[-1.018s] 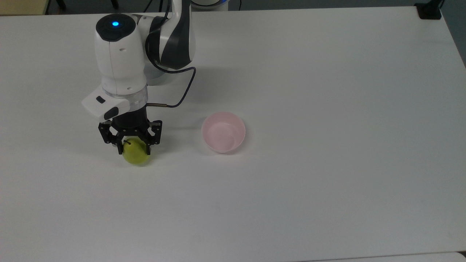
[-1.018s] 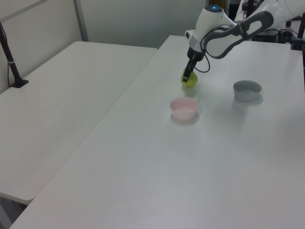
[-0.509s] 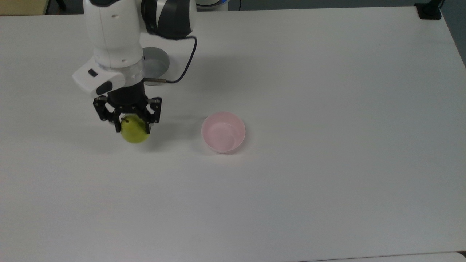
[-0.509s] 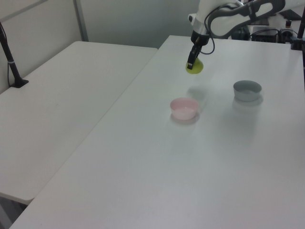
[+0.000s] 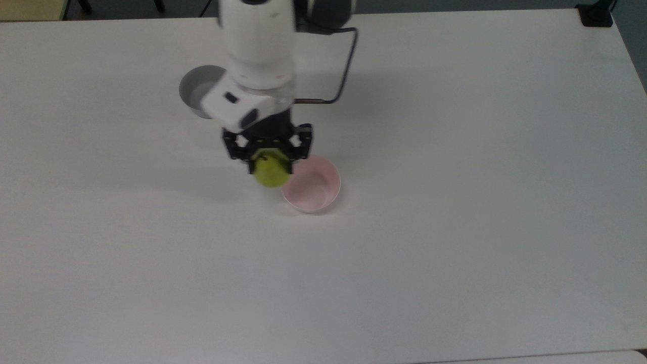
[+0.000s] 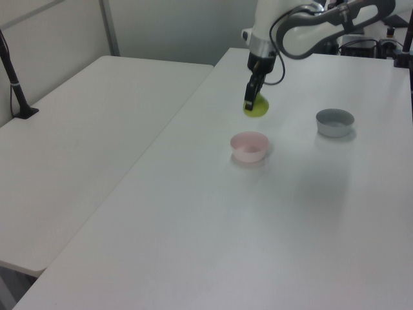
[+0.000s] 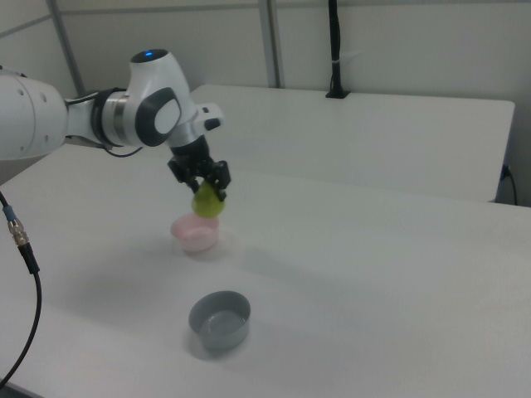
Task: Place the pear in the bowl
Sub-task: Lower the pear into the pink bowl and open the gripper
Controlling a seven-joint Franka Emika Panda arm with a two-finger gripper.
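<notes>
My gripper is shut on the yellow-green pear, holding it in the air above the white table. In the top view the pear overlaps the left rim of the pale pink bowl. In the left view the pear hangs above and behind the bowl, with the gripper at its top. The right view shows the pear held by the gripper just over the bowl.
A grey bowl stands on the table at the top view's upper left, partly behind the arm; it also appears as the grey bowl and grey bowl. A second white table adjoins on the left view's left.
The gripper lifted the pear off the table and carried it to the top view's right, from well left of the pink bowl to its left rim. The grey bowl became uncovered.
</notes>
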